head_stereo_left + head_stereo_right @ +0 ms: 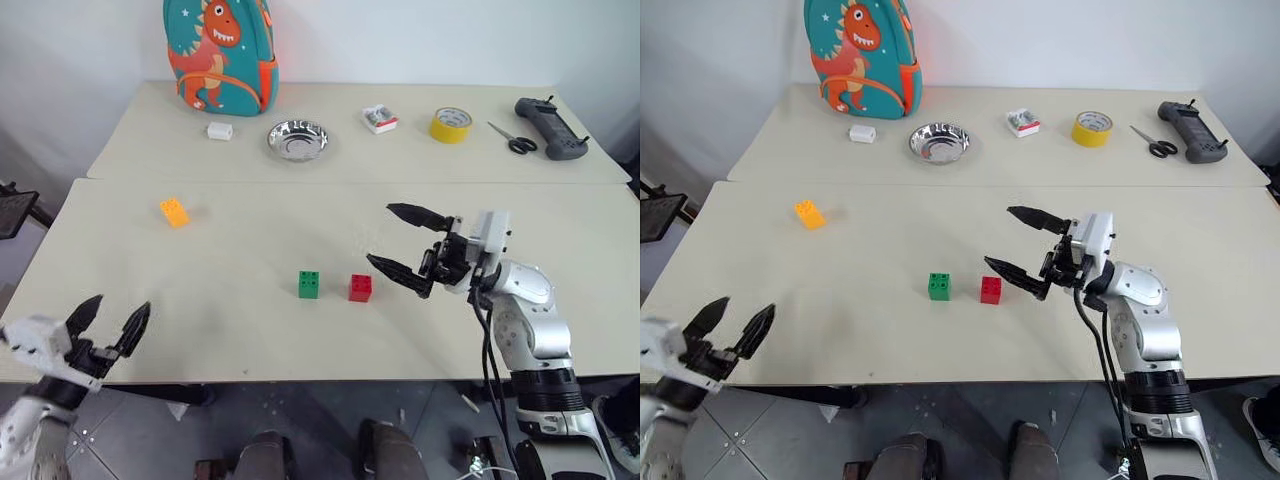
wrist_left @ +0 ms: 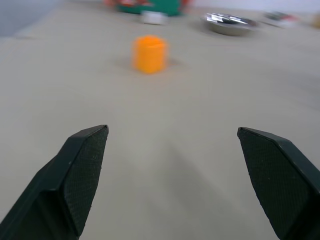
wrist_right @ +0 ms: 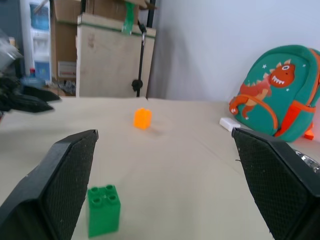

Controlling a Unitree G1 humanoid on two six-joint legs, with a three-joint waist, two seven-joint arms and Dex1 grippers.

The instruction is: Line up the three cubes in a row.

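Left eye view: the green cube (image 1: pixel 309 284) and red cube (image 1: pixel 360 288) sit close side by side near the middle of the desk (image 1: pixel 250 330), a small gap between them. The orange cube (image 1: pixel 174 212) lies well apart, up and to the left, and turned askew. The right gripper (image 1: pixel 400 243) hangs well higher than the red cube with its jaws spread wide and holding nothing. The left gripper (image 1: pixel 108 322) is at the near left edge of the desk, jaws apart and empty. The likely risk here: if the right gripper came down beside the red cube, a small sweep could knock it into the green one and spoil the pair.

Right eye view: the same layout shows; the orange cube still has to join the row, and either arm must reach far for it.

Left wrist view: the orange cube (image 2: pixel 149 53) stands ahead between the open fingers (image 2: pixel 75 175) but far off. Because it sits skewed, a pinch on its corners could twist or flick it away.

Right wrist view: the green cube (image 3: pixel 103 209) looks close to one finger (image 3: pixel 60 180) but stands well below it, so an advance at this height would pass over it.
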